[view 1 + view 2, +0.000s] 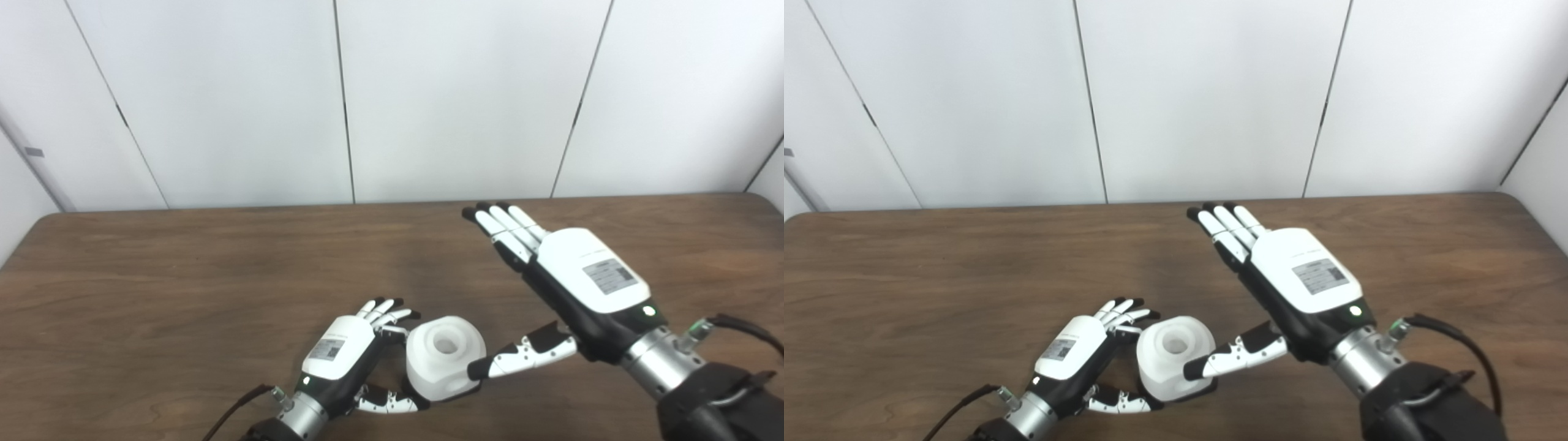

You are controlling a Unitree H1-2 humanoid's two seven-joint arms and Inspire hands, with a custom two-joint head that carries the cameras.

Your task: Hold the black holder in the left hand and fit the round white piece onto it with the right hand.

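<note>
Thumb of the open right hand (582, 288) is above the white piece (444, 361), which sits low on the table (184, 288), cupped loosely by the left hand (343, 361).

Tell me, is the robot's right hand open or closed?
Open: the right hand has straight, spread fingers and holds nothing.

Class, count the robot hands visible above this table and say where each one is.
2. The left hand sits low near the front edge, beside the round white piece. The right hand hovers open to its right, thumb above the piece. None seems hidden.
</note>
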